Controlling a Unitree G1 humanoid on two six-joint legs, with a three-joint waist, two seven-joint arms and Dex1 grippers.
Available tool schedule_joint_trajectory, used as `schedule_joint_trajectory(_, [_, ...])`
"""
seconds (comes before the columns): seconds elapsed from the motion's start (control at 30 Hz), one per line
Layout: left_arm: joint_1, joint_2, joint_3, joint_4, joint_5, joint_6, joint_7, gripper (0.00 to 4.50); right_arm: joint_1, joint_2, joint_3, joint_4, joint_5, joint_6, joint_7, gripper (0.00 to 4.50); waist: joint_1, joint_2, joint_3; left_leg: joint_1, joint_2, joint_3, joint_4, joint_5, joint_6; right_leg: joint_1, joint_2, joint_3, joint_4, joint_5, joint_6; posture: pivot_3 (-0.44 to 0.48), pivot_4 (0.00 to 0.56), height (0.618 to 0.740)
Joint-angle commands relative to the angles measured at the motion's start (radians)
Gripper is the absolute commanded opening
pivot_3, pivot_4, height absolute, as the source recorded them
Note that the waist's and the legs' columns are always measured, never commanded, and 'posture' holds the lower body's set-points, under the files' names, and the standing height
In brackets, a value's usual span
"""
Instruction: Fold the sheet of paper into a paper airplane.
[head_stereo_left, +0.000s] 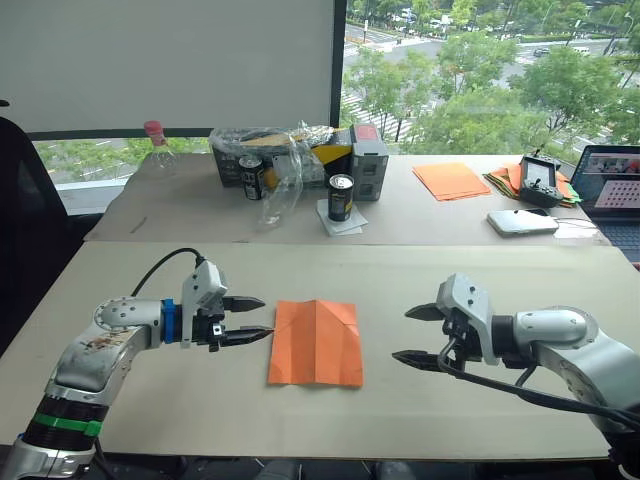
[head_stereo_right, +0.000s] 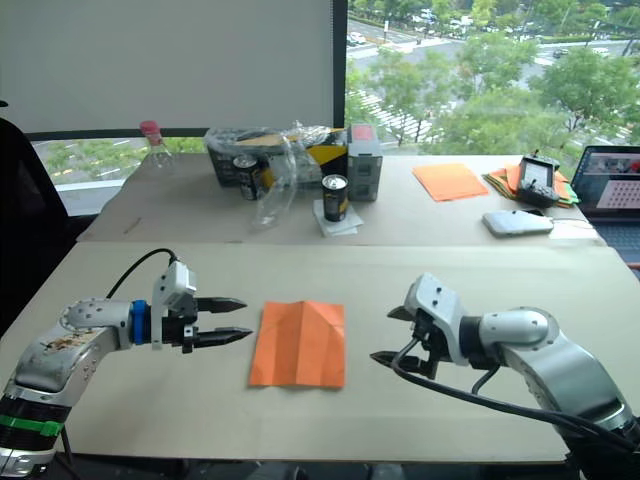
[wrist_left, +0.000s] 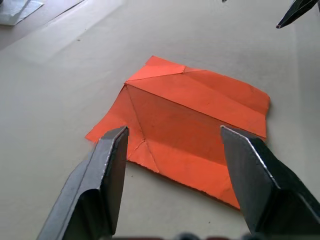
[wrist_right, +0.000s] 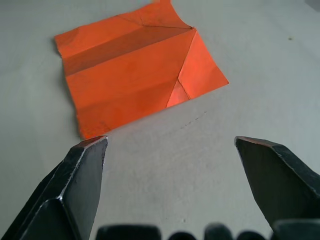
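Far table: plastic bottle (head_stereo_left: 156, 143), red cap, at left end.
Centre: clear plastic bag (head_stereo_left: 285, 160) over box; two black cans (head_stereo_left: 341, 197) nr it.
Right: neat orange sheets (head_stereo_left: 451, 180), handheld controller (head_stereo_left: 540, 181), white phone (head_stereo_left: 522, 222), laptop (head_stereo_left: 612, 190) at edge.

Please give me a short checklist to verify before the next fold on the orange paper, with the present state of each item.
1. The sheet of paper lies flat on the table, corner folds and centre crease visible: ok.
2. Left gripper open, beside the sheet, not touching: ok.
3. Right gripper open, apart from the sheet: ok.
4. Nothing rests on the sheet: ok.
5. Cans and orange stack stand far off on the rear table: ok.
6. Whether the folded flaps lie fully pressed down: cannot tell.
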Motion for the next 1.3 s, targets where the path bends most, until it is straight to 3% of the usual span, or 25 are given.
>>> schedule_joint_trajectory(0.03, [-0.029, -0.022, -0.021, 0.006, 0.041, -0.019, 0.040, 1.65, -0.034, 0.009, -0.005, -0.020, 0.003, 0.015, -0.024, 4.50, -0.002, 0.000, 0.000, 0.000, 0.000, 0.000, 0.000, 0.000, 0.000, 0.000, 0.000, 0.000, 0.000, 0.000, 0.000, 0.000, 0.150, 0.695])
schedule_joint_trajectory(0.13, [-0.034, -0.033, -0.030, 0.013, 0.056, -0.019, 0.053, 0.63, -0.052, 0.019, 0.000, -0.019, 0.010, 0.031, -0.039, 4.50, -0.002, 0.000, 0.000, 0.000, 0.000, 0.000, 0.000, 0.000, 0.000, 0.000, 0.000, 0.000, -0.001, 0.000, 0.000, 0.000, 0.150, 0.695])
schedule_joint_trajectory(0.2, [-0.042, -0.046, -0.039, 0.029, 0.069, -0.025, 0.066, 0.00, -0.087, 0.039, 0.014, -0.001, -0.002, 0.029, -0.053, 3.96, -0.002, 0.000, 0.000, 0.000, 0.000, 0.000, 0.000, 0.000, 0.000, 0.000, 0.000, 0.000, -0.001, 0.000, 0.000, 0.000, 0.150, 0.695])
schedule_joint_trajectory(0.57, [-0.014, -0.171, -0.106, 0.021, 0.123, -0.024, 0.169, 0.00, -0.249, 0.077, 0.245, 0.192, -0.204, -0.055, -0.024, 0.12, -0.006, 0.000, 0.000, 0.000, -0.001, 0.001, 0.000, 0.000, 0.000, -0.001, 0.000, 0.002, -0.001, 0.001, 0.001, 0.000, 0.150, 0.695])
schedule_joint_trajectory(0.7, [-0.018, -0.228, -0.116, 0.033, 0.113, 0.001, 0.211, 0.00, -0.263, 0.094, 0.265, 0.218, -0.228, -0.051, -0.012, 0.05, -0.004, 0.000, 0.000, -0.001, -0.001, 0.001, 0.001, 0.000, 0.000, -0.001, 0.000, 0.002, -0.002, 0.001, 0.002, 0.000, 0.150, 0.695])
schedule_joint_trajectory(1.0, [-0.002, -0.231, -0.214, 0.049, 0.206, 0.031, 0.246, 0.00, -0.242, 0.119, 0.320, 0.209, -0.256, -0.022, 0.021, 0.05, -0.003, 0.000, 0.000, 0.000, -0.001, 0.001, 0.001, 0.000, 0.001, 0.000, 0.000, 0.002, -0.001, 0.001, 0.002, 0.000, 0.150, 0.695])
schedule_joint_trajectory(1.3, [-0.007, -0.230, -0.239, 0.046, 0.228, 0.060, 0.266, 0.00, -0.209, 0.167, 0.361, 0.204, -0.264, -0.015, 0.023, 0.05, -0.001, 0.000, 0.000, 0.002, -0.001, 0.001, 0.001, 0.000, 0.001, 0.002, 0.000, 0.002, -0.001, 0.002, 0.003, 0.000, 0.150, 0.695])
